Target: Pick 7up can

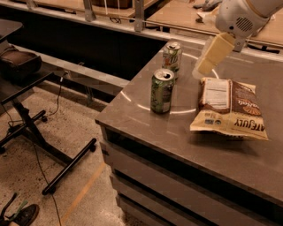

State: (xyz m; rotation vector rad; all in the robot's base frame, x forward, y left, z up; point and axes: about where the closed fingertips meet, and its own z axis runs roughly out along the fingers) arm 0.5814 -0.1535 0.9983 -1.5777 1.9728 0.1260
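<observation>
The 7up can [172, 57] stands upright near the far left edge of the grey table [132, 115]; it has a pale whitish-green patterned body and a silver top. My gripper [208, 58] hangs from the white arm [239, 16] above the table. It is just right of the 7up can, apart from it and slightly higher. A darker, evenly green can [162, 91] stands nearer to the camera, in front of the 7up can.
A chip bag [230, 108] lies flat on the table right of the cans, below the gripper. The table's left edge drops to the floor, where a black stand with legs [31, 128] sits. A railing and wooden surface [177, 13] lie behind.
</observation>
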